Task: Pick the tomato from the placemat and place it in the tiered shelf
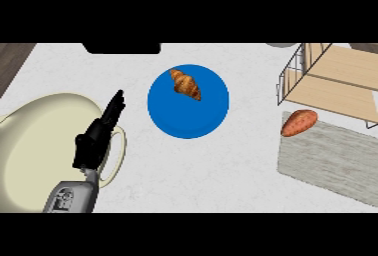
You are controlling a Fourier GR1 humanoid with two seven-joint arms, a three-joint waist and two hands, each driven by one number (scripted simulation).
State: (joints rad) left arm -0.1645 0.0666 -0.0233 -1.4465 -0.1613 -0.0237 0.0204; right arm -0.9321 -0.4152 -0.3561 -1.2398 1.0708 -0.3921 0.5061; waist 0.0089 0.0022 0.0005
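An orange-red, tapered vegetable (298, 122), shaped more like a sweet potato than a tomato, lies on the far left corner of the grey placemat (332, 160). Just beyond it stands the tiered shelf (336, 82), with wooden boards in a wire frame. My left hand (93, 142) is far off at the left, over the rim of a large cream vessel, fingers straight and pointing away from me. It is open and holds nothing. The right hand does not show.
A blue plate (188, 112) with a croissant (186, 84) on it sits mid-counter between my hand and the placemat. The big cream vessel (40, 150) with a handle fills the left. A black object (122, 48) sits at the far edge.
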